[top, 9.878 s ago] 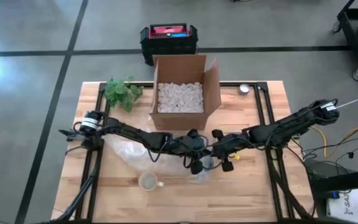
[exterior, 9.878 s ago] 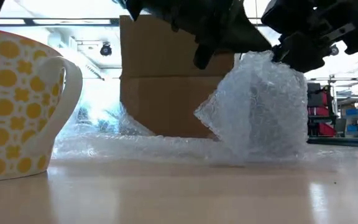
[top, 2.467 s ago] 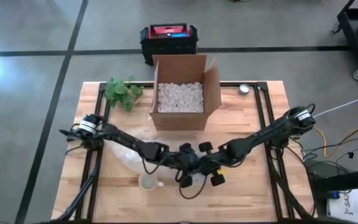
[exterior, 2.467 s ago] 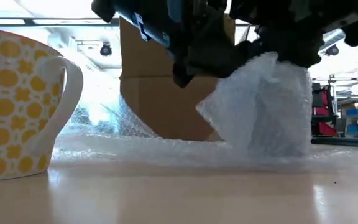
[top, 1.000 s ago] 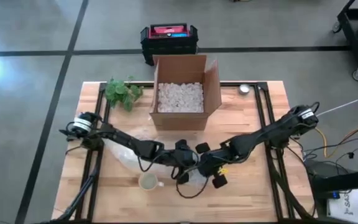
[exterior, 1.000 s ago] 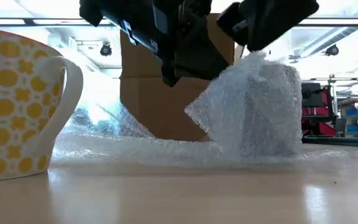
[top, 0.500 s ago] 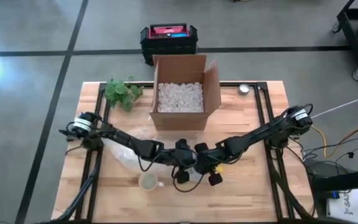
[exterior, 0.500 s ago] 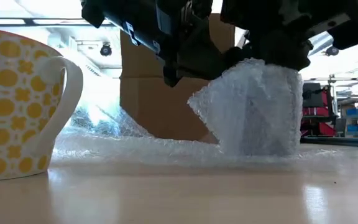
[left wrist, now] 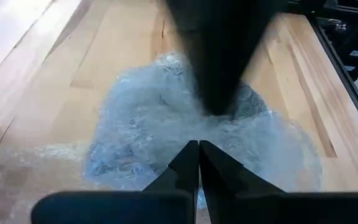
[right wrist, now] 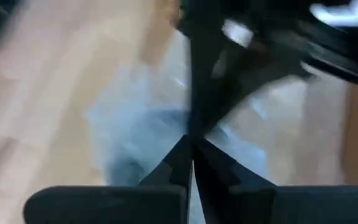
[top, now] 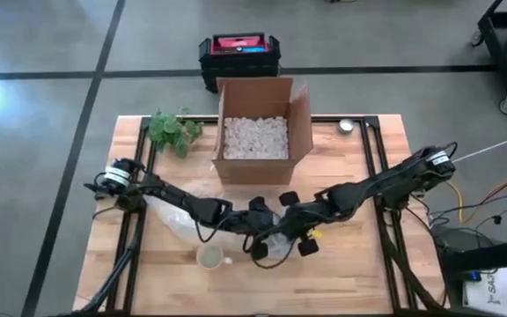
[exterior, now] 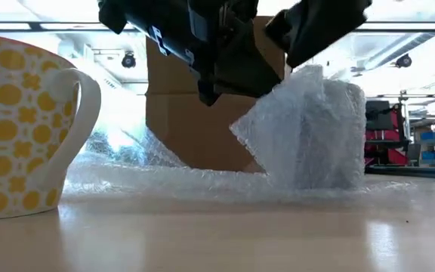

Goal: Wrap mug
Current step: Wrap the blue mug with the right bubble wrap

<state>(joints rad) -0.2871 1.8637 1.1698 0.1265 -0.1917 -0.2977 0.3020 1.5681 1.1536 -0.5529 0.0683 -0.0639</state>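
Grey concrete floor (top: 42,53) (dark seams crossing it) surrounds the wooden table (top: 359,273).

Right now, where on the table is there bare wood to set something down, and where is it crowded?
Bare wood lies along the front edge right of the mug, and between the cardboard box and the table's right edge. The centre is crowded: both grippers, left and right, meet over the bubble wrap.

A cardboard box (top: 262,132) of packing peanuts (top: 255,137) beside a plant (top: 172,130).
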